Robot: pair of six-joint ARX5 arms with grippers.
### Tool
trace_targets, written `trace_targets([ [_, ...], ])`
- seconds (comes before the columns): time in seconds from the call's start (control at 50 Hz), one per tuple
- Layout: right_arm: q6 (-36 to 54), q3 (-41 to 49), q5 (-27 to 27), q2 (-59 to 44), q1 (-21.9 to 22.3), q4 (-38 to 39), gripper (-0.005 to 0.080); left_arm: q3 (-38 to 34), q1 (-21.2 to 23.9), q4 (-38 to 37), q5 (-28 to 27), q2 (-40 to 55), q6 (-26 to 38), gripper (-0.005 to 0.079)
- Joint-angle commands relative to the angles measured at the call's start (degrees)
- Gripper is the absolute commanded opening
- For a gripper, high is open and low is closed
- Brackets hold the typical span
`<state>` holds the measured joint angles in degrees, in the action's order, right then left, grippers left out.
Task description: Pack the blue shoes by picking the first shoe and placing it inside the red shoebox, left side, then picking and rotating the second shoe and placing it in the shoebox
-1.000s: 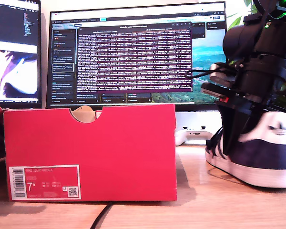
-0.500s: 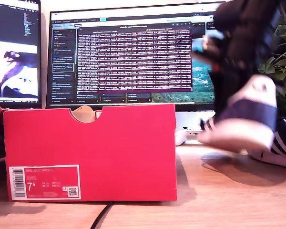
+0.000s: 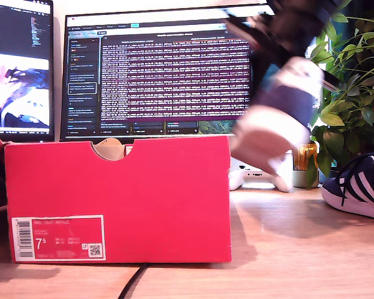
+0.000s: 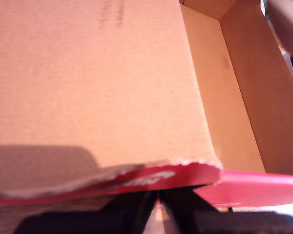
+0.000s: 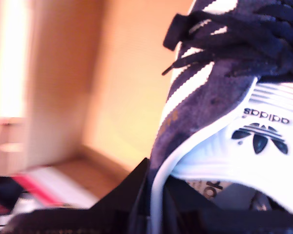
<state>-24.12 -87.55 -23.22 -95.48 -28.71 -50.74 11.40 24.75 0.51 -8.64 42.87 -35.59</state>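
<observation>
A: Exterior view?

B: The red box (image 3: 117,198) stands on the wooden surface (image 3: 287,249) at the exterior view's left, its notch up and its barcode label (image 3: 58,237) facing the camera. One blue shoe (image 3: 280,121), blurred, hangs in the air just past the box's corner toward the exterior view's right, sole tilted down toward the box, under a dark arm (image 3: 299,25). The other shoe (image 3: 358,187) rests on the surface at the exterior view's right edge, well apart from the box. Two monitors (image 3: 174,75) glow behind; a plant (image 3: 349,93) stands at the exterior view's right.

A: First wrist view?

B: My first gripper (image 4: 158,197) has its jaws pressed together on a flap of the box (image 4: 112,178), with the bare cardboard inside of the box beyond it.

A: Second wrist view?

B: My second gripper (image 5: 156,204) is clamped on the lifted shoe (image 5: 215,97) at the heel edge, beside the white tab with the trefoil logo (image 5: 259,136). Laces (image 5: 224,34) lie loose above. The background is blurred.
</observation>
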Motion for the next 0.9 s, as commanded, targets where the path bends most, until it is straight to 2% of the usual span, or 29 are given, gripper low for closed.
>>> trace_targets([
  [0.0, -2.1, -1.6, -0.7, 1.2, -2.8, 2.6, -0.0013, 0.3, 0.2, 0.8, 0.1, 0.0, 0.0, -0.0019],
  [0.14, -6.0, -1.6, 0.4, 1.2, -7.4, 8.4, -0.0013, 0.3, 0.2, 0.8, 0.1, 0.0, 0.0, -0.0019],
  [0.4, -9.2, -1.6, 8.1, 0.7, -13.2, 16.9, -0.0013, 0.3, 0.2, 0.8, 0.1, 0.0, 0.0, -0.0019],
  [0.56, -9.3, -1.6, 12.2, -1.3, -14.1, 19.4, -0.0013, 0.3, 0.2, 0.7, 0.1, 0.0, 0.0, -0.0019],
  [0.88, -12.4, -1.6, 13.5, -8.5, -15.5, 26.1, -0.0013, 0.3, 0.2, 0.4, 0.1, 0.0, 0.0, -0.0019],
])
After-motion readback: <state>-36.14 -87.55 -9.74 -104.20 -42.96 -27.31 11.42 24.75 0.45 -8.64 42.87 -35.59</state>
